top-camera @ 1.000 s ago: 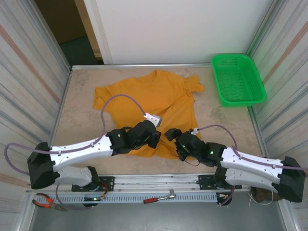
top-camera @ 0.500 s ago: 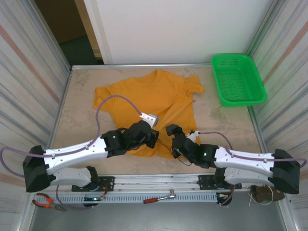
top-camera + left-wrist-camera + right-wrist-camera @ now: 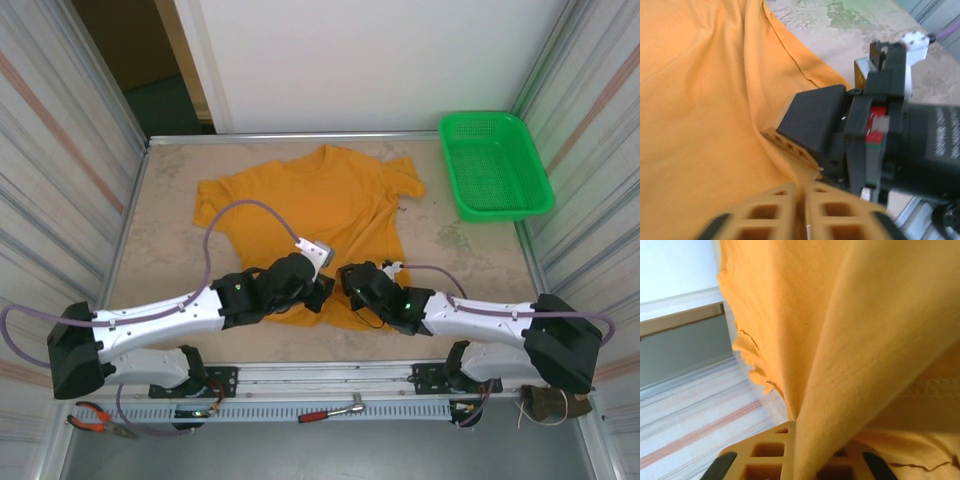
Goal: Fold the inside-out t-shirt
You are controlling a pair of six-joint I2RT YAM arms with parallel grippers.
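Shirt: the inside-out t-shirt [image 3: 320, 200] lies spread on the table [image 3: 165, 260], collar towards the far edge.
Right: the right gripper [image 3: 805, 437] is clenched on a raised fold at the near hem.
Left: the left gripper [image 3: 801, 200] is just beside it; cannot tell its grip.
Basket: the green basket [image 3: 495, 165] sits in the far right corner.

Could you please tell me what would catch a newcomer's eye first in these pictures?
The orange-yellow t-shirt lies spread on the table, with the left pincer and right pincer close together at its near hem. The right pincer is shut on a fold of the cloth. A bright green basket stands at the far right corner.
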